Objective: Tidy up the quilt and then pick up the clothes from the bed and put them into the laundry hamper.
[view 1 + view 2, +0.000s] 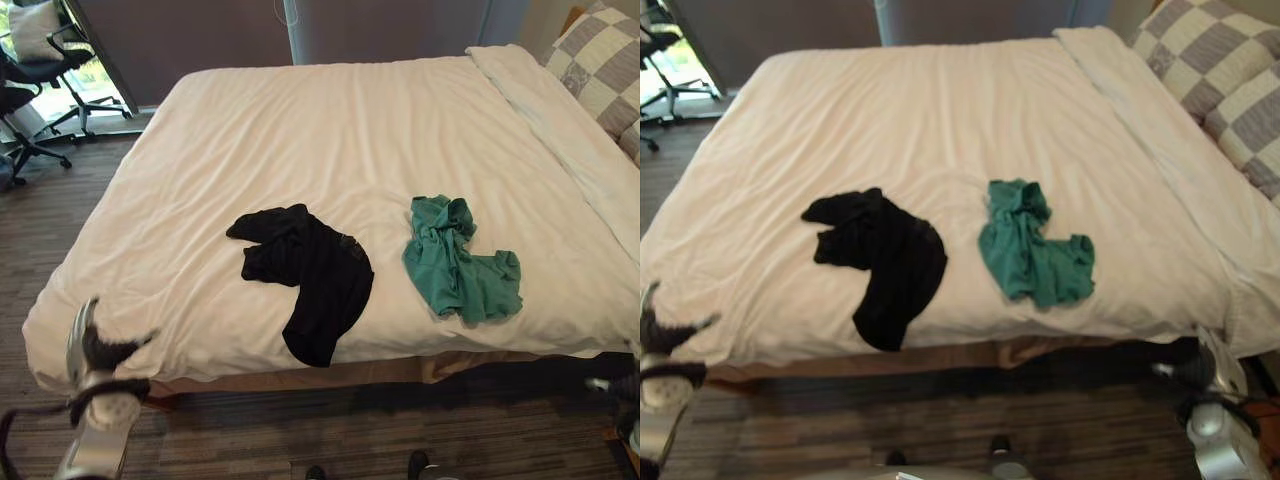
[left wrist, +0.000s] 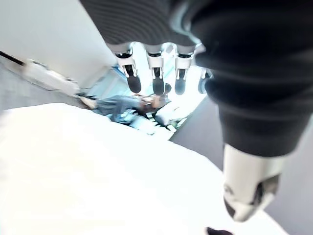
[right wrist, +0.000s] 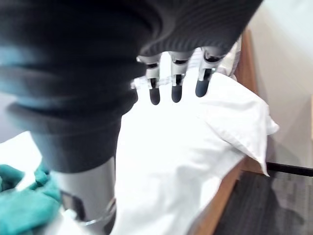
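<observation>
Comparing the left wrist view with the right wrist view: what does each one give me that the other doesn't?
The left wrist view alone looks past the open left hand across the flat white quilt to an office chair by a bright window. The right wrist view alone shows the open right hand over a folded-back corner of the quilt at the bed's wooden edge, with the green garment close to the wrist. Both show straight fingers holding nothing, with the quilt under them.

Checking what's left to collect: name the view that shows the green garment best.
The left eye view: the green garment lies whole on the quilt. The right eye view matches it; the right wrist view catches one edge.
</observation>
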`<state>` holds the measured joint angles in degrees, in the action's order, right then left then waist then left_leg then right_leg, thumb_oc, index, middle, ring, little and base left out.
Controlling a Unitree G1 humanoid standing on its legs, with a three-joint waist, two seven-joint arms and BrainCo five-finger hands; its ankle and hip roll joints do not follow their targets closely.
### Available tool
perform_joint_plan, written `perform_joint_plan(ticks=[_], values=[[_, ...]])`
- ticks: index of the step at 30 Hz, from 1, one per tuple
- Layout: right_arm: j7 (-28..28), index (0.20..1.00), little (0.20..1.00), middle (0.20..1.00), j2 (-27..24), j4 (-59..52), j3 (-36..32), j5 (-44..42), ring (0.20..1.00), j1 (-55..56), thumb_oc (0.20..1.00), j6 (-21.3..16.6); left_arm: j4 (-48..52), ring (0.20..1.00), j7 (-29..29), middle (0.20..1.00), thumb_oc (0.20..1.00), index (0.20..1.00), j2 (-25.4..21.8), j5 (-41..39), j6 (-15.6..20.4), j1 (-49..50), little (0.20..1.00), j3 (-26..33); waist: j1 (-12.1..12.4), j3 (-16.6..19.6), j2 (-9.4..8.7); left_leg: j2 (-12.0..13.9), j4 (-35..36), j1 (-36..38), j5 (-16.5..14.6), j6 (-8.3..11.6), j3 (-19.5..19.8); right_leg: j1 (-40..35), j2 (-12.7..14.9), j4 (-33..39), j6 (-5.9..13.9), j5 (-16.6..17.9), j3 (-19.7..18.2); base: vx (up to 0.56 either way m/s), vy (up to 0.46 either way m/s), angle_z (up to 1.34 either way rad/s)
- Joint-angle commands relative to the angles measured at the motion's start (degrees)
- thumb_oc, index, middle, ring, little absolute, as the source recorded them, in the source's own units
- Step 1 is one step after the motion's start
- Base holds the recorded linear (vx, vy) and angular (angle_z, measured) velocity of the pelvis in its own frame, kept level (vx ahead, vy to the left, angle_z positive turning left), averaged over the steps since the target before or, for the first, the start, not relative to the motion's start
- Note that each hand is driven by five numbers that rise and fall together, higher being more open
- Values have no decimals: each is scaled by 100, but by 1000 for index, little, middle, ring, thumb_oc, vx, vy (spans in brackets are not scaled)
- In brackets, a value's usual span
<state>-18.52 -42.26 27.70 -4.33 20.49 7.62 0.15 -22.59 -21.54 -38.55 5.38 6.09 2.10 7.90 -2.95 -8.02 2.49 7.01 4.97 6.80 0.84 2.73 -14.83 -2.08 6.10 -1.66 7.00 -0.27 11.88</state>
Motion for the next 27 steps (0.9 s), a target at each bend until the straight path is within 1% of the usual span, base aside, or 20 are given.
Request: perform_joint_plan(ticks=[1,3,6,7,8,9,10,11,12,13,14,15,16,17,18,19,20,23,25,27], values=[[-58,1000,1000,1000,17,-400,530,579,1000,-804,1000,-283,-161,1000,-212,1000,1000,1000,-265,681,244,-845,1000,-442,-48,-175,-433,123,3,181,-336,433,-142,-348,528,539,437,-52,-127,-11,-34,-8],[-41,1000,1000,1000,-36,-713,711,678,1000,-1033,1000,-326,-151,1000,-124,1000,1000,1000,-272,935,158,-1171,1000,-826,-116,-225,-418,156,3,182,-330,452,-200,-340,519,560,437,-47,-133,-18,-20,-11],[-15,1000,1000,1000,77,-1042,935,563,1000,-1343,1000,-396,-281,1000,-8,1000,1000,1000,-346,1301,70,-1761,1000,-1397,-223,-331,-405,193,3,50,-270,457,-308,-140,502,575,438,50,-222,-79,-3,-10],[-4,1000,1000,1000,112,-1132,1013,525,1000,-1397,1000,-426,-377,1000,40,1000,1000,1000,-357,1338,37,-1898,1000,-1505,-275,-341,-399,202,3,19,-262,460,-349,-85,495,595,443,76,-256,-59,5,-26],[-3,1000,1000,1000,115,-1132,1006,523,1000,-1401,1000,-423,-398,1000,36,1000,1000,1000,-359,1336,42,-1924,1000,-1519,-263,-338,-400,203,3,9,-261,460,-357,-69,493,595,442,80,-264,-59,15,-35],[41,1000,1000,1000,201,-1248,1214,505,1000,-1535,1000,-455,-752,1000,117,1000,1000,1000,-320,1503,-116,-2320,1000,-1857,-383,-401,-391,227,3,-39,-262,463,-462,74,474,599,470,122,-345,-49,9,-36],[42,1000,1000,1000,205,-1248,1206,505,1000,-1541,1000,-454,-769,1000,112,1000,1000,1000,-321,1503,-111,-2345,1000,-1868,-371,-397,-396,227,3,-63,-240,462,-469,101,473,602,463,143,-354,-85,25,-30],[46,1000,1000,1000,264,-1384,1306,508,1000,-1555,1000,-478,-1167,1000,171,1000,1000,1000,-258,1686,-240,-2663,1000,-2135,-475,-455,-394,241,3,-121,-236,470,-556,236,457,598,479,172,-437,-57,9,-18],[46,1000,1000,1000,266,-1385,1297,508,1000,-1557,1000,-477,-1183,1000,166,1000,1000,1000,-257,1685,-235,-2684,1000,-2147,-464,-447,-397,241,3,-146,-213,469,-561,263,455,602,472,193,-445,-125,32,-30],[46,1000,1000,1000,301,-1570,1366,498,1000,-1575,1000,-513,-1941,1000,212,1000,1000,1000,-147,1813,-404,-3185,1000,-2439,-626,-558,-409,259,3,-275,-193,472,-636,491,437,580,508,249,-541,-100,12,-39],[48,1000,1000,1000,304,-1573,1348,498,1000,-1576,1000,-512,-1970,1000,204,1000,1000,1000,-144,1810,-394,-3223,1000,-2462,-606,-542,-412,258,3,-314,-168,470,-643,538,436,575,499,268,-552,-171,39,-48],[10,1000,1000,1000,291,-1716,1379,476,1000,-1551,1000,-546,-2494,1000,246,1000,1000,1000,-37,1968,-549,-3671,1000,-2712,-718,-658,-425,252,3,-453,-136,474,-683,745,417,559,525,310,-632,-92,19,-31],[12,1000,1000,1000,291,-1718,1365,476,1000,-1547,1000,-546,-2511,1000,242,1000,1000,1000,-30,1966,-544,-3693,1000,-2727,-706,-653,-424,252,3,-464,-134,473,-686,761,416,553,524,310,-636,-142,29,-29],[2,1000,1000,1000,269,-1792,1354,425,1000,-1489,1000,-566,-3151,1000,353,1000,1000,1000,86,2136,-635,-4070,1000,-2936,-785,-728,-437,260,3,-627,-72,476,-714,956,414,531,542,350,-659,-82,14,-24],[11,1000,1000,1000,271,-1798,1335,368,1000,-1457,1000,-576,-3459,1000,407,1000,1000,1000,156,2227,-725,-4159,1000,-3020,-817,-762,-448,259,3,-683,-57,474,-729,1026,415,519,552,367,-675,-91,17,-23],[4,1000,1000,1000,283,-1745,1348,314,1000,-1429,1000,-568,-3802,492,445,492,492,492,289,2200,-796,-4203,492,-3020,-833,-785,-461,258,3,-716,-43,470,-735,1057,416,515,552,378,-684,-40,7,-14],[14,1000,1000,1000,311,-1660,1361,266,1000,-1413,1000,-539,-4049,200,534,200,200,200,418,2174,-813,-4202,200,-2993,-845,-802,-474,257,3,-743,-34,470,-734,1078,415,518,547,392,-686,-22,-2,-7],[54,1000,1000,1000,258,-1461,1286,252,1000,-1347,1000,-484,-4392,200,763,200,200,200,639,2720,-870,-4006,200,-3136,-837,-820,-477,260,3,-786,-41,474,-741,1130,442,509,545,413,-664,-4,0,-5],[53,1000,1000,1000,220,-1423,1225,227,1000,-1326,1000,-483,-4456,200,848,200,200,200,717,2802,-867,-3835,200,-3124,-821,-820,-478,267,3,-781,-40,476,-736,1129,451,495,540,412,-652,0,0,0],[78,1000,1000,1000,107,-1451,1078,219,1000,-1303,1000,-488,-4478,200,957,200,200,200,907,2732,-795,-3159,200,-2887,-721,-787,-467,273,3,-729,-67,474,-695,1070,481,462,507,381,-593,3,-5,2]])
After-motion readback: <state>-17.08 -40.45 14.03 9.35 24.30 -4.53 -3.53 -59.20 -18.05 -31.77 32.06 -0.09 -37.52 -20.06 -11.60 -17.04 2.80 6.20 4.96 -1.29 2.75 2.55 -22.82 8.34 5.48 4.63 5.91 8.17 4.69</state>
